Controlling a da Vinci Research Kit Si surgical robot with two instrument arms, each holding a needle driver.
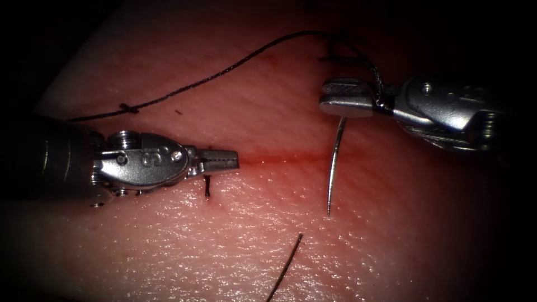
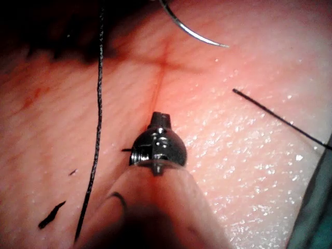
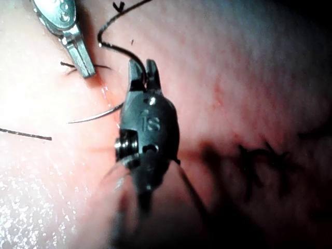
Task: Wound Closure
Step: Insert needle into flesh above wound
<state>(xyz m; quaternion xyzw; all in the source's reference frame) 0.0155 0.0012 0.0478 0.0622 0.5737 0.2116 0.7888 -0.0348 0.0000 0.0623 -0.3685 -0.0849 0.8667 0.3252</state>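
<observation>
- Grasping the curved needle (image 1: 334,168) near its thread end, the right tool (image 1: 348,98) holds it above the tissue (image 1: 391,235), tip free.
- Left tool (image 1: 221,160) is clenched, holding nothing, at the cut (image 1: 279,159).

The endoscope looks down from above and in front at the cut (image 1: 279,159), while each wrist view looks along its shaft from very close; all share the needle (image 1: 334,168).

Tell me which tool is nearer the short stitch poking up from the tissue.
Left. The left tool has its shut pincer right above the stitch. The right tool holds the needle by its end, far to the right.
</observation>
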